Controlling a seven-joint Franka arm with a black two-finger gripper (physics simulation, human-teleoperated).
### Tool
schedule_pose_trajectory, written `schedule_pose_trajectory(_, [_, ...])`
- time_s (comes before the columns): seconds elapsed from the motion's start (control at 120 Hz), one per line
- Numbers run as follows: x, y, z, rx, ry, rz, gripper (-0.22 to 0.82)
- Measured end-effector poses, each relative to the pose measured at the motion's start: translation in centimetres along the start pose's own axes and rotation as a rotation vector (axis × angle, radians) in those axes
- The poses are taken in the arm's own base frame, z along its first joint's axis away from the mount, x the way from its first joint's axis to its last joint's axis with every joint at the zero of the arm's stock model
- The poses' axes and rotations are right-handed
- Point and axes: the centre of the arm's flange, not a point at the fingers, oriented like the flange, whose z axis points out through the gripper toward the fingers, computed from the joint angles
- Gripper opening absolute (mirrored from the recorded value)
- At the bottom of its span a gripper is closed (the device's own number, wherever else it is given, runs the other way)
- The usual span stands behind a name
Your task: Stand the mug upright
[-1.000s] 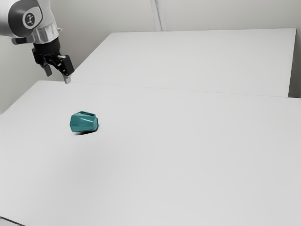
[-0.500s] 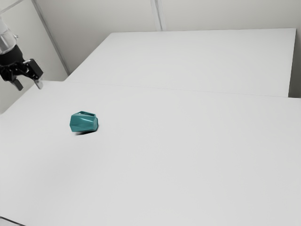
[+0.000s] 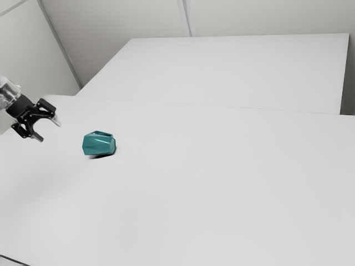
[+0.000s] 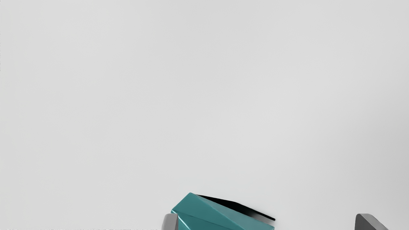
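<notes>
Shows a toppled teal mug (image 3: 99, 145), whole in the exterior view between three and four o'clock from the released gripper (image 3: 48, 130), cropped in the wrist view; features white worktop (image 3: 211, 188), pale wall (image 3: 100, 33).

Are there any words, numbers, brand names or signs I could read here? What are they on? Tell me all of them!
There are none to read.
Teal mug: no letters or numbers on the sides that show.
White table: no writing that I can see.
Black gripper: no label I can make out.
</notes>
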Motion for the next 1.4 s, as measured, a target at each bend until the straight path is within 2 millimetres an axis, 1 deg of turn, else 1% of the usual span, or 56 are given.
schedule_pose_trajectory(0.142, [-2.3, 1.4, 3.6, 0.064, 0.000, -0.049, 0.60])
schedule_pose_trajectory(0.258, [-3.9, 2.4, 5.5, 0.102, -0.007, -0.082, 0.60])
schedule_pose_trajectory(0.45, [-7.5, 3.3, 7.3, 0.142, -0.038, -0.109, 0.60])
schedule_pose_trajectory(0.558, [-9.9, 4.3, 7.9, 0.161, -0.061, -0.123, 0.60])
schedule_pose_trajectory(0.65, [-11.1, 4.4, 9.1, 0.193, -0.065, -0.134, 0.60])
schedule_pose_trajectory(0.767, [-11.7, 4.4, 10.3, 0.247, -0.067, -0.157, 0.60])
schedule_pose_trajectory(1.0, [-12.0, 4.1, 13.0, 0.360, -0.050, -0.208, 0.60])
schedule_pose_trajectory(1.158, [-11.2, 3.8, 15.4, 0.396, -0.007, -0.236, 0.60])
schedule_pose_trajectory(1.233, [-11.0, 3.4, 16.0, 0.407, 0.003, -0.240, 0.60])
schedule_pose_trajectory(1.267, [-11.0, 3.4, 16.1, 0.410, 0.005, -0.240, 0.56])
schedule_pose_trajectory(1.4, [-11.2, 3.0, 15.6, 0.405, -0.002, -0.229, 0.22])
